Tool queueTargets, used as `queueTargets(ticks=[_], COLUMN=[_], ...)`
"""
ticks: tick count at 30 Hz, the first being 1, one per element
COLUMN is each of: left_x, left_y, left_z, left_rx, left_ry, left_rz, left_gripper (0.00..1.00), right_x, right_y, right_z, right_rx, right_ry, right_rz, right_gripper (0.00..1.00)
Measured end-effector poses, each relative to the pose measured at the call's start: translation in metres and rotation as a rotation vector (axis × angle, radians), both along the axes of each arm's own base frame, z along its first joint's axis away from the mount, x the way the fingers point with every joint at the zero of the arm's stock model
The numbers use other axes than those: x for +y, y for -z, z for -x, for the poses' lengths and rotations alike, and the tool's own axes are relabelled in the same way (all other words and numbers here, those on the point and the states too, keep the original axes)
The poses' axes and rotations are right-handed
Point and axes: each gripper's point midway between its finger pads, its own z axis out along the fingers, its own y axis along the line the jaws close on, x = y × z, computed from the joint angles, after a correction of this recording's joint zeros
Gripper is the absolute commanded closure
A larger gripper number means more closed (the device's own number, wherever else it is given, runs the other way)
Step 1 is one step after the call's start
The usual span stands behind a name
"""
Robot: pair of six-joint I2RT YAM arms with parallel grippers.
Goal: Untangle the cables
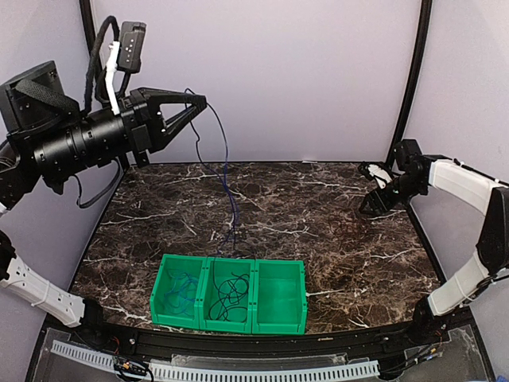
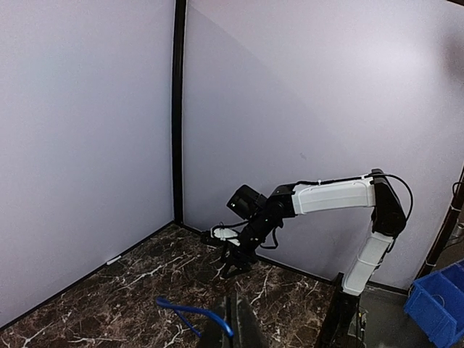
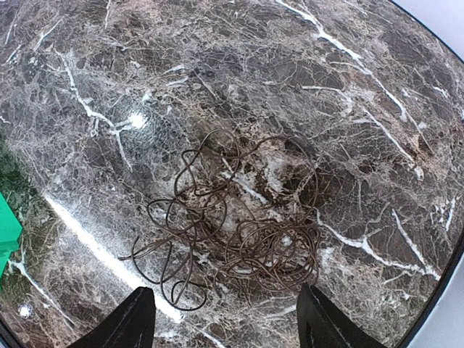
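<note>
Right gripper (image 3: 225, 288) is seen spread wide, with nothing held between its two fingers (image 3: 138, 319), which frame the lower edge of the wrist view. Just beyond them, a brown cable (image 3: 239, 225) is found lying in a loose tangle of loops on the marble table (image 3: 348, 87), below the open jaws and untouched by them.

In the top view, three green bins (image 1: 278, 318), joined side by side, are set near the front edge of the table. A black cable (image 1: 231, 290) is coiled in the middle compartment, and a bluish strand (image 1: 183, 286) is seen in the left one. A blue cable (image 1: 225, 159) is strung upward from the rear rim of the bins, at the middle compartment. It is carried steeply up to the left gripper (image 1: 203, 102), where it is pinched between closed fingertips high above the far left part of the table. A short slack loop is seen arching just above the grip. The brown cable is placed on the right side, well apart from the bins.
</note>
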Motion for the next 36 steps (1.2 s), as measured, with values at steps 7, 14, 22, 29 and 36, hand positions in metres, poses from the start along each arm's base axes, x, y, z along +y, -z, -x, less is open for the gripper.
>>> queueTargets(ticks=[7, 14, 22, 29, 36], left_x=[-0.005, -0.020, -0.014, -0.002, 0.001], left_y=[-0.009, -0.007, -0.027, -0.048, -0.060], left_z=[-0.030, -0.054, -0.058, -0.057, -0.055], left_rx=[-0.100, -0.215, -0.277, -0.341, -0.386], left_ry=[-0.192, -0.340, -0.392, -0.438, -0.445], left_rz=[-0.047, -0.141, -0.102, -0.045, -0.037], left_gripper=[1.00, 1.00, 1.00, 1.00, 1.00], right_x=[0.001, 0.001, 0.002, 0.004, 0.004], right_y=[0.003, 0.003, 0.008, 0.009, 0.009], right_z=[-0.001, -0.001, -0.002, -0.002, -0.002], right_rx=[0.008, 0.007, 0.020, 0.026, 0.026], right_ry=[-0.002, -0.003, -0.006, -0.011, -0.012], right_rz=[-0.004, -0.005, -0.010, -0.019, -0.021], right_gripper=[0.31, 0.31, 0.31, 0.31, 0.31])
